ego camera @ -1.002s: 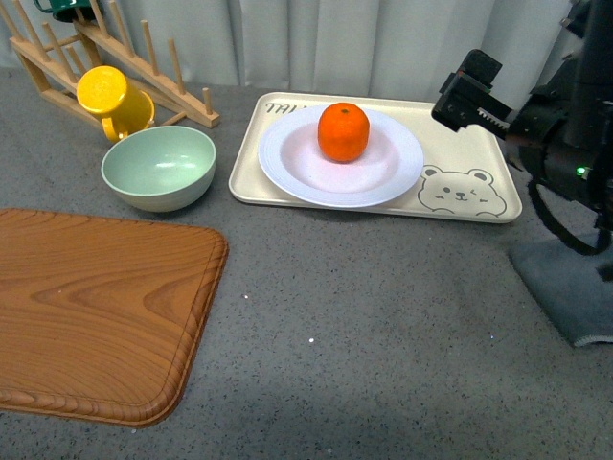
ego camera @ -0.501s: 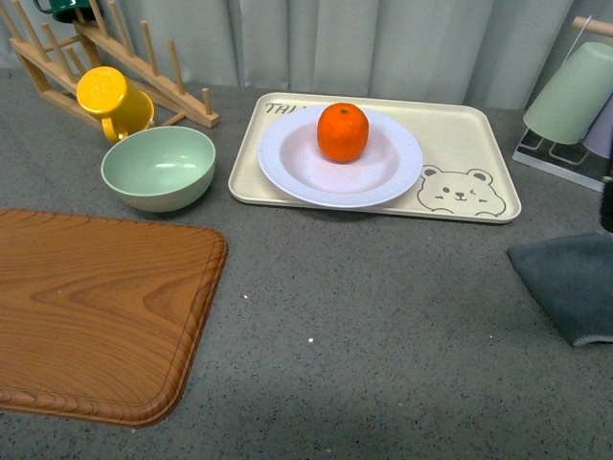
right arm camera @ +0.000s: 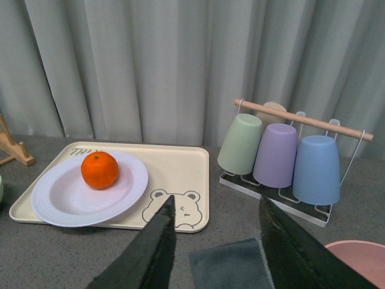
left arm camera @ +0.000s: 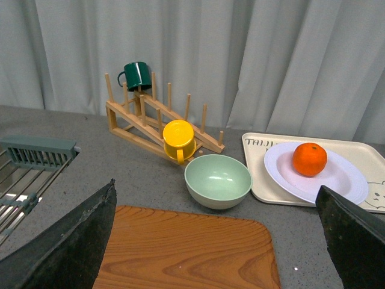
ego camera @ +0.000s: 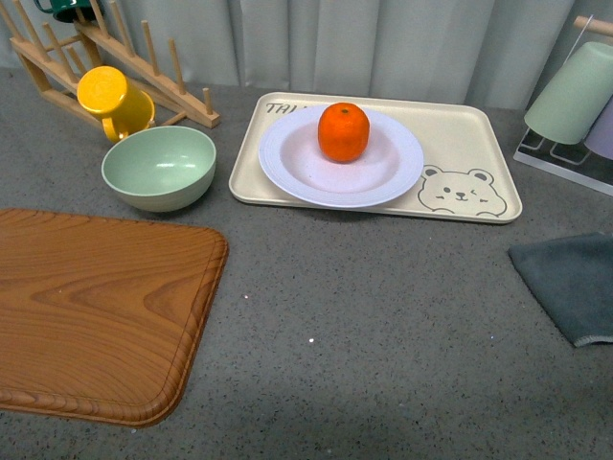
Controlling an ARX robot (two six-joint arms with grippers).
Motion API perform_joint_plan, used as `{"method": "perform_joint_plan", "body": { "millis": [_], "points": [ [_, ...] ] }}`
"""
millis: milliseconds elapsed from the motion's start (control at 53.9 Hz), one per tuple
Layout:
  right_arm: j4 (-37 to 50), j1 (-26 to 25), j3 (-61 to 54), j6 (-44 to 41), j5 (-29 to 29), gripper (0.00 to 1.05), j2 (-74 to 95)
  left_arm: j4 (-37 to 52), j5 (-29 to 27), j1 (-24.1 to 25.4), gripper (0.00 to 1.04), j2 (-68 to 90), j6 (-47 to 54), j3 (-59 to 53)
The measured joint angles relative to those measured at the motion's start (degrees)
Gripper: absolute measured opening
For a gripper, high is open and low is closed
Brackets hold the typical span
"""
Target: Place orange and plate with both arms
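The counter [ego camera: 383,316] lies bare in front of the tray [ego camera: 479,129], open between the board [ego camera: 96,307] on the left and the cloth [ego camera: 570,283] on the right. The orange [ego camera: 343,131] sits in the plate [ego camera: 297,158] with open air above. Left of the tray, the bowl [ego camera: 158,168], mug [ego camera: 113,103] and rack [ego camera: 144,62] crowd that side. Cups [right arm camera: 277,153] on their stand block the far right.
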Motion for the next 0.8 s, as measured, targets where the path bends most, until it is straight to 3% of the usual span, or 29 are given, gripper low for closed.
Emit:
{"method": "perform_joint_plan", "body": {
  "millis": [186, 297, 353, 427, 798],
  "points": [
    [-8.68, -4.72, -0.15, 0.37, -4.50, 0.01, -9.46, 0.00, 0.00, 0.00, 0.98, 0.02, 0.00, 0.00],
    [-12.59, -6.67, -0.17, 0.57, -6.69, 0.01, -13.64, 0.00, 0.00, 0.00, 0.98, 0.02, 0.00, 0.00],
    [-14.99, -10.60, -0.20, 0.55, -11.80, 0.01, -16.00, 0.00, 0.00, 0.00, 0.98, 0.02, 0.00, 0.00],
    [-16.74, -12.87, -0.17, 0.59, -12.41, 0.01, -18.03, 0.00, 0.00, 0.00, 0.98, 0.02, 0.00, 0.00],
    [-24.28, -13.35, -0.17, 0.57, -12.98, 0.01, -25.70, 0.00, 0.00, 0.00, 0.98, 0.02, 0.00, 0.00]
  ]
}}
